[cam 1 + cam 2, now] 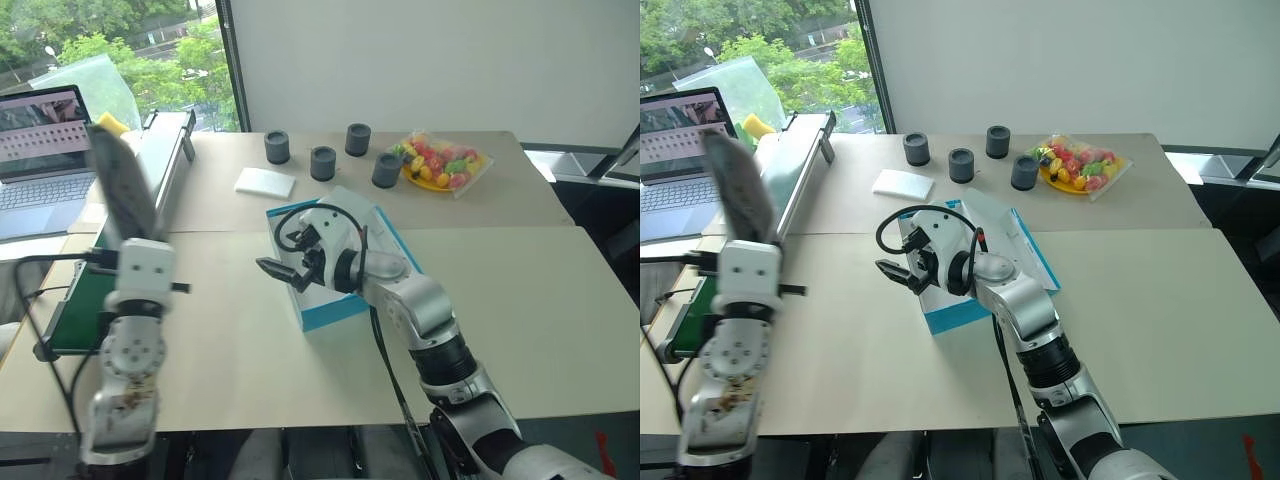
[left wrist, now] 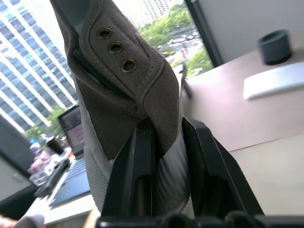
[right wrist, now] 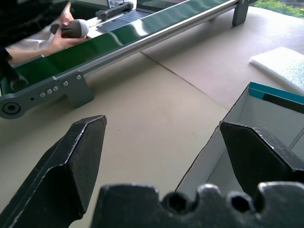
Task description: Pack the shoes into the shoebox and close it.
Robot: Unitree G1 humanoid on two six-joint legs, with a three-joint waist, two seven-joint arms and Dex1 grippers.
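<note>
The bench (image 1: pixel 250 340) fills most of the head views, pale and wide, with a green conveyor (image 1: pixel 90 290) along its left edge and a laptop (image 1: pixel 40 160) at the upper left. Near the frame's centre sits the shoebox (image 1: pixel 330 308), bright blue outside and white inside, open, its long axis running from the lower right toward the upper left of the frame. Its lid (image 1: pixel 392 240) is tipped back on the far side.

Judging by this, the task is at an early stage: one of the shoes (image 1: pixel 122 185) is in the air at the left of the frame, not yet in the box, and the lid is not yet shut. I cannot tell whether the other shoe is already inside, since the right arm hides much of the interior.

The held shoe stands nearly upright, long axis vertical, leaning slightly toward the upper left; in the left wrist view its eyelets sit above the fingers.

The left pincer (image 2: pixel 164 161) is clamped on that shoe's fabric. The right pincer (image 1: pixel 280 268) hangs spread wide and empty at the box's near-left end.
</note>
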